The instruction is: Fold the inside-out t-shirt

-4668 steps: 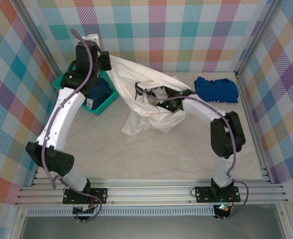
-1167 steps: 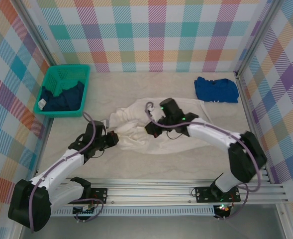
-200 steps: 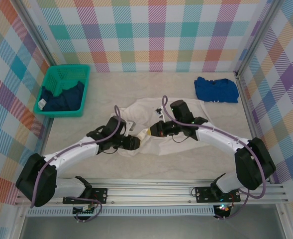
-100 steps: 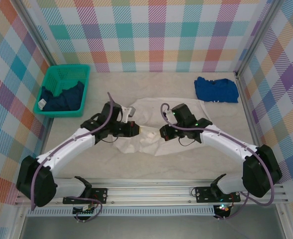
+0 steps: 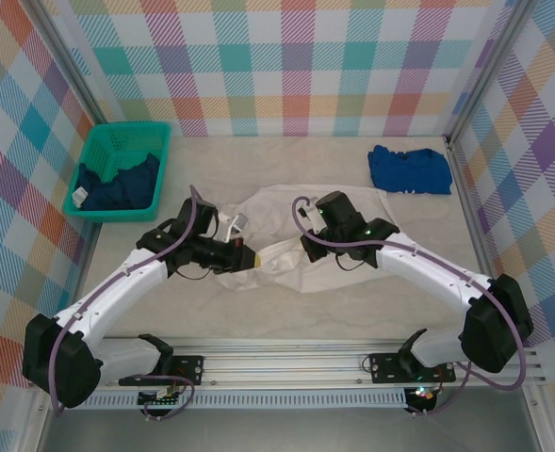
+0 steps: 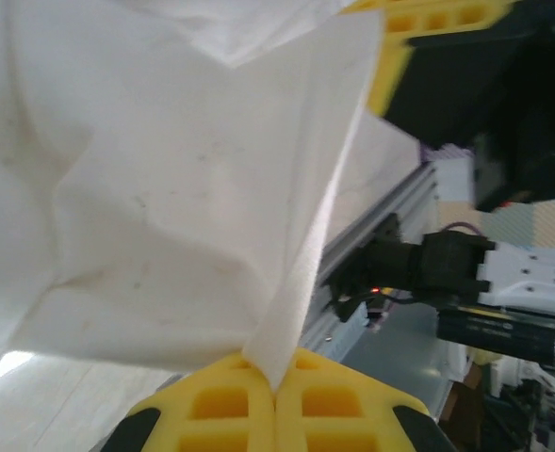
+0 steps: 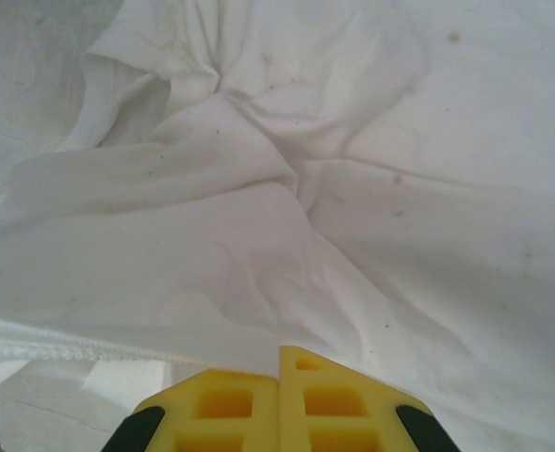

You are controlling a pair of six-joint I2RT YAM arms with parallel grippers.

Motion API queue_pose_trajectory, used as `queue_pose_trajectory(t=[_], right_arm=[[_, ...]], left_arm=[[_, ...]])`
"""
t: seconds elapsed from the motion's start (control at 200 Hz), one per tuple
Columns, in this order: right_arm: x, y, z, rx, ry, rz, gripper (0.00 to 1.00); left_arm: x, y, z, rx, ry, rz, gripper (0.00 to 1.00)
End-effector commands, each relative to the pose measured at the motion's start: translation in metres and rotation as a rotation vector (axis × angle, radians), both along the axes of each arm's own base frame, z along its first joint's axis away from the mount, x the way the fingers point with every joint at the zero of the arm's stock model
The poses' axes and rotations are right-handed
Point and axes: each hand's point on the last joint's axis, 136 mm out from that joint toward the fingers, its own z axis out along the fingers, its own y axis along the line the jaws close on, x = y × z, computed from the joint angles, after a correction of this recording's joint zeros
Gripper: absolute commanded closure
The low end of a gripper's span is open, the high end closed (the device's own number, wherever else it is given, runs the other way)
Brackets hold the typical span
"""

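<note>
The white t-shirt (image 5: 282, 202) lies rumpled on the table (image 5: 352, 311) at mid-frame from above, one edge stretched between the left claw (image 5: 255, 256) and right claw (image 5: 305, 247), each pinching its cloth. The left wrist view shows a thin fold nipped in yellow fingers (image 6: 220, 405); the right wrist view shows dark specks and a stitched hem (image 7: 51, 350)

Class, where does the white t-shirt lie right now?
In the top view, the white t-shirt lies mid-table, between the green basket and the blue shirt.
</note>
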Motion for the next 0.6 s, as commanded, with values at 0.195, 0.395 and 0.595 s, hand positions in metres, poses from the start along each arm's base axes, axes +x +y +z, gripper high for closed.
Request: queue_pose_trajectory(t=[0.195, 0.395, 0.595], right_arm=[[-0.047, 0.057, -0.005, 0.266, 0.254, 0.258, 1.0], [-0.048, 0.067, -0.01, 0.319, 0.307, 0.228, 1.0], [-0.04, 0.056, -0.019, 0.256, 0.301, 0.156, 1.0]], left_arm=[[0.025, 0.084, -0.049, 0.441, -0.102, 0.314, 0.87], [0.008, 0.067, -0.062, 0.325, -0.057, 0.253, 0.63], [0.001, 0.029, -0.064, 0.044, 0.002, 0.228, 0.5]])
